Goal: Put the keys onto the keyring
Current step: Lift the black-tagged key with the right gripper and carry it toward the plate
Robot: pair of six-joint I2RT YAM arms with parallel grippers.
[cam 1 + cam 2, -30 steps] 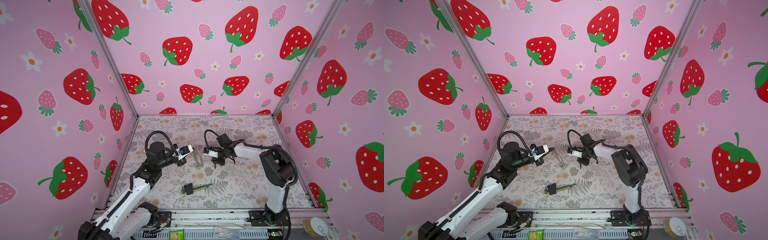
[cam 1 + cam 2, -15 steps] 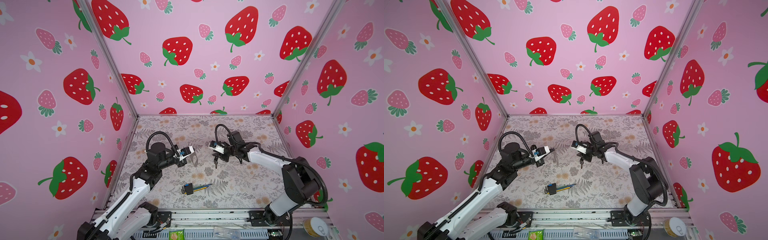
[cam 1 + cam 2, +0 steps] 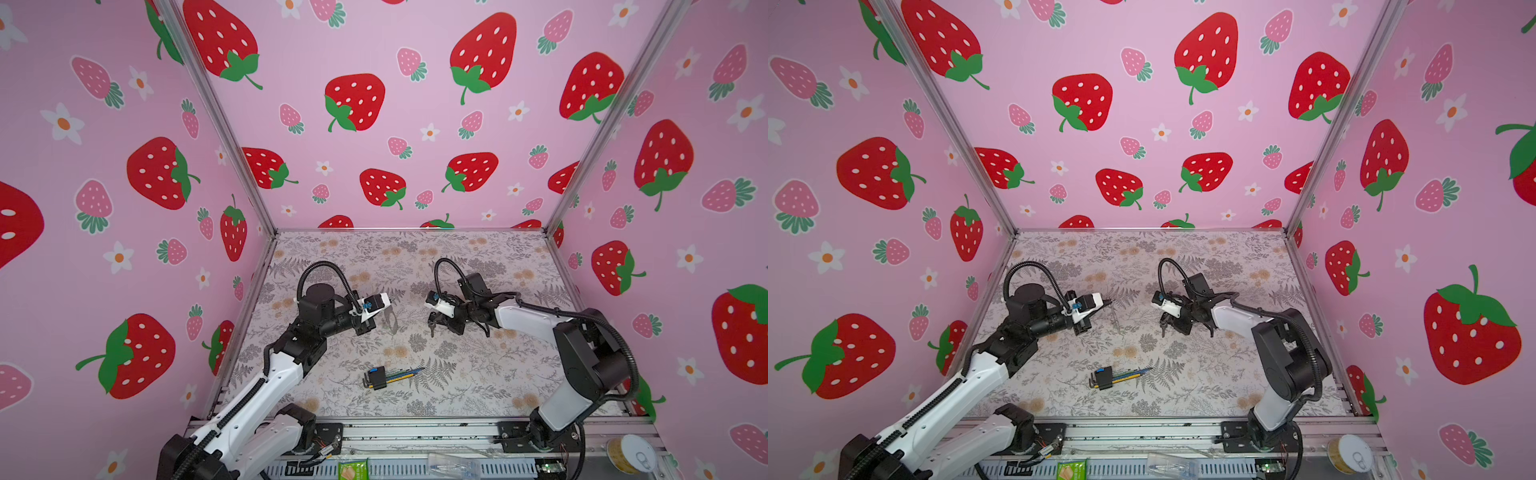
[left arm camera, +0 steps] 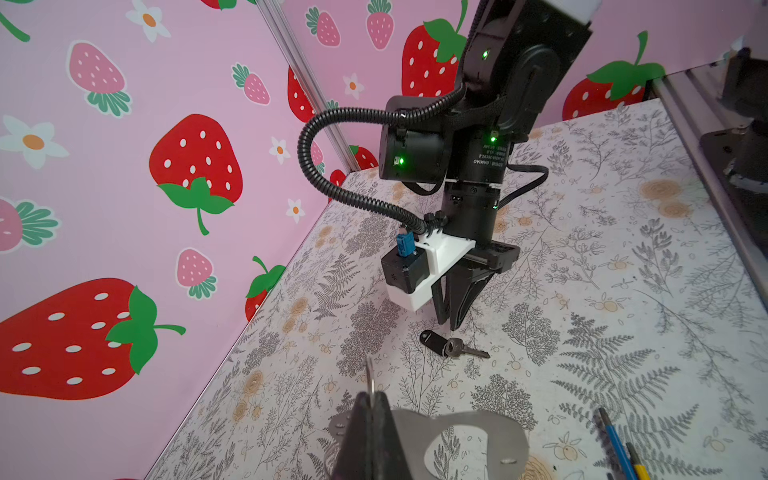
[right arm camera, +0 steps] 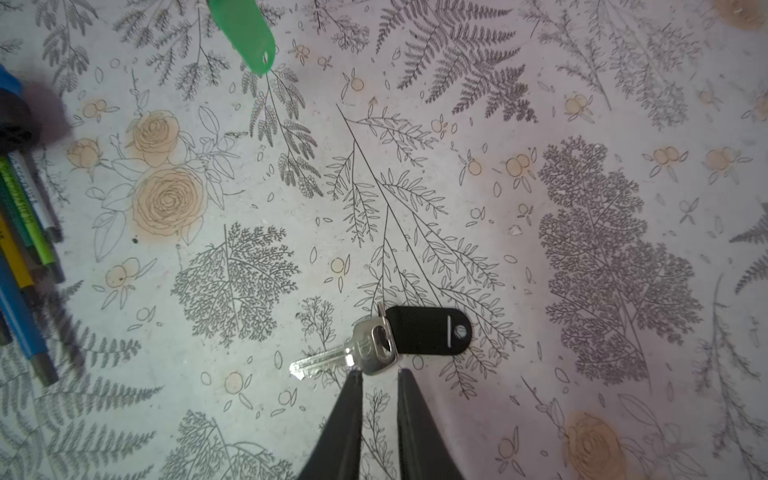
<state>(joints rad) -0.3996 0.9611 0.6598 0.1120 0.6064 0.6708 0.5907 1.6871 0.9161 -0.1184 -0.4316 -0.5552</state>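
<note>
**Step in hand:** pickup of the black-tag key.

- The left fingers (image 4: 365, 440) are pressed together on the keyring (image 4: 469, 436), gripping it at a metal ring. The strap hangs beneath them.
- The right fingers (image 5: 343, 424) stand a narrow gap apart and are empty. Their tips are just beside the bow of the black-tag key (image 5: 345, 357), which lies flat on the desk (image 5: 582, 104).
- The green tag (image 5: 245, 29) hangs from the keyring, well apart from the black-tag key. Its key is out of frame.
- The black-tag key is not on the keyring yet.

**Next move (judged):**

1. Place the right fingers astride the thin bow.
2. Close and lift without letting the flat key slide.
3. Carry the key to the held ring. The bow hole must meet the ring's opening, so fine alignment is needed.

**Writing:**

- The motor label (image 4: 492, 160) on the right arm reads "DAMIAO", shown inverted.
- The print on the hex wrenches (image 5: 20, 199) and the stamp on the key bow are too small to read.
</note>
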